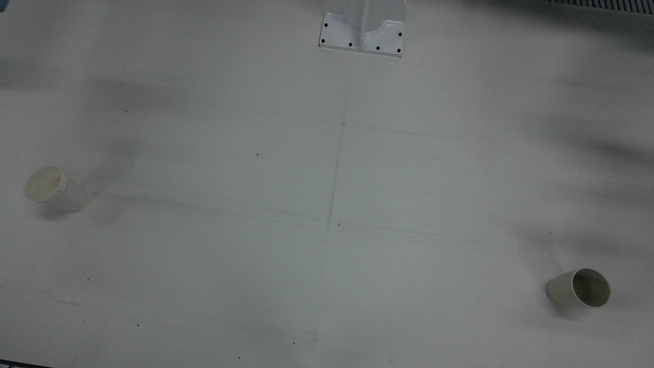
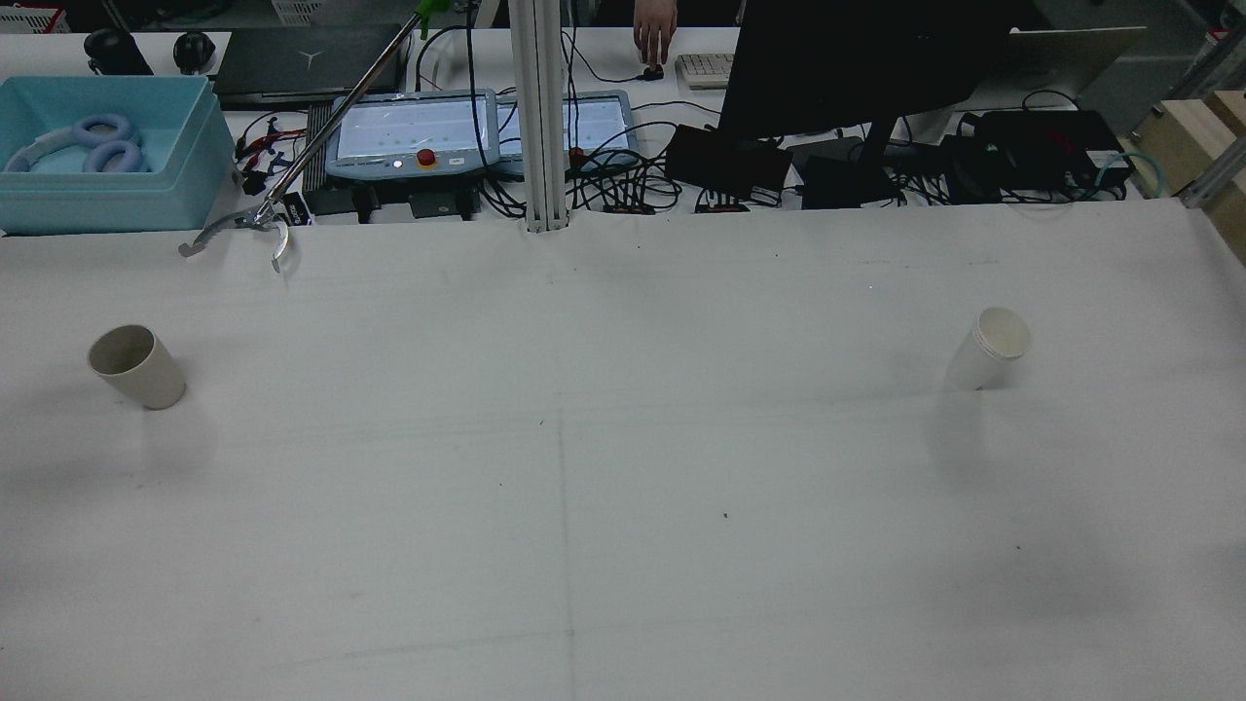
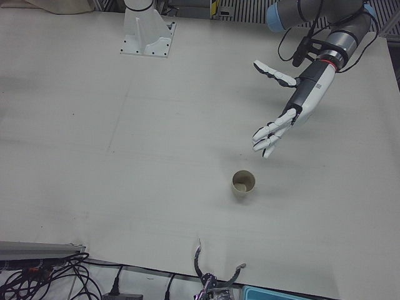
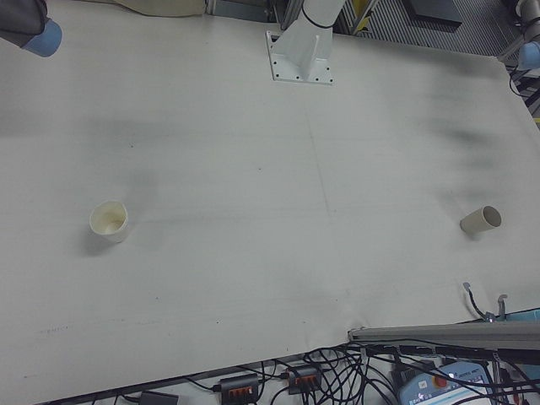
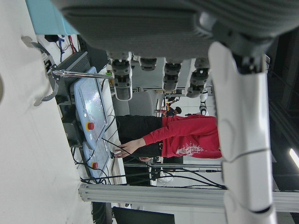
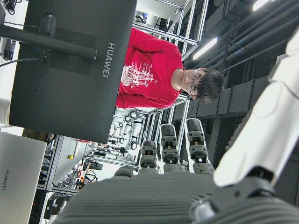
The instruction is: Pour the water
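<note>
While both hands hold nothing, the two cups stand apart on the white desk (image 1: 327, 286).
Front view: beige paper cup (image 1: 580, 288) and white stacked paper cups (image 1: 55, 189) at opposite edges; no fingers show.
Rear view: same cups; grey reacher tool (image 2: 255, 220) at the far edge.
Left-front view: left hand (image 3: 289, 115) above the desk, fingers (image 3: 267, 135) spread wide; beige cup just beyond and below the fingertips.
Right-front view: white cups far left.
Left hand view: fingers straight, apart; person in red (image 5: 187, 137) beyond.
Right hand view: right hand (image 6: 163, 196), fingers extended, empty.
</note>
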You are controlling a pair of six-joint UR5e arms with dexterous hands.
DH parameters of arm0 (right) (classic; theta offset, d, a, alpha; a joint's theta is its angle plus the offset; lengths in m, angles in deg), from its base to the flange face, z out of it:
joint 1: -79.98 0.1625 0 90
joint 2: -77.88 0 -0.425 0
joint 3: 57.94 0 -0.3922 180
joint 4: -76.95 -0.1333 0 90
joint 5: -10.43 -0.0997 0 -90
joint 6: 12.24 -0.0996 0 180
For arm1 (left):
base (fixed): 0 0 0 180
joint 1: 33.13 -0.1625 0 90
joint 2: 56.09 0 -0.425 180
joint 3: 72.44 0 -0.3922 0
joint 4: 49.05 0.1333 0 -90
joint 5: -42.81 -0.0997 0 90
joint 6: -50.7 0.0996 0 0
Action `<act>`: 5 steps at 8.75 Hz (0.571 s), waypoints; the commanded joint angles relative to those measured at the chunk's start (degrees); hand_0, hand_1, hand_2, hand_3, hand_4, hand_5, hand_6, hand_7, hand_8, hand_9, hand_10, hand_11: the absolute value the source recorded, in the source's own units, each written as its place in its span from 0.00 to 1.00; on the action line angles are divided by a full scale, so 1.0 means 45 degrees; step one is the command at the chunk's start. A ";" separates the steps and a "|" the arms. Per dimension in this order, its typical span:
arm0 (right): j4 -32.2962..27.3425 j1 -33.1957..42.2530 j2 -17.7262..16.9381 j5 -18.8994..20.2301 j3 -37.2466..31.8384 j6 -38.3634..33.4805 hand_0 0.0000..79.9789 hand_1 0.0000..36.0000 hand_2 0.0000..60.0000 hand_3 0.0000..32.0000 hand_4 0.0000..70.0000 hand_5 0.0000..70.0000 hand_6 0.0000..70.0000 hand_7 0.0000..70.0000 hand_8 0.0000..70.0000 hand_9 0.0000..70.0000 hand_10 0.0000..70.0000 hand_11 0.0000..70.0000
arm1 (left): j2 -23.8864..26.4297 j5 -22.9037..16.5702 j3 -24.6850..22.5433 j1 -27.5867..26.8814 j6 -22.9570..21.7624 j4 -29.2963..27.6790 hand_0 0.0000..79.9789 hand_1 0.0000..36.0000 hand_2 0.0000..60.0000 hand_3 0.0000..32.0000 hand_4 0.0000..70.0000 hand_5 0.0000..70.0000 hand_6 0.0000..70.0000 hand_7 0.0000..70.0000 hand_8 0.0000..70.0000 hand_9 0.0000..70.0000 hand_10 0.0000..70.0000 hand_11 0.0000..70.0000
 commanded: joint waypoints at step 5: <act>0.0000 -0.0863 0.0072 -0.0020 -0.1344 0.1136 0.60 0.21 0.00 0.00 0.26 0.25 0.22 0.29 0.15 0.17 0.04 0.07 | 0.0134 0.1337 0.5897 -0.0059 0.1681 -0.6613 0.79 0.38 0.00 0.00 0.32 0.07 0.11 0.22 0.04 0.06 0.14 0.24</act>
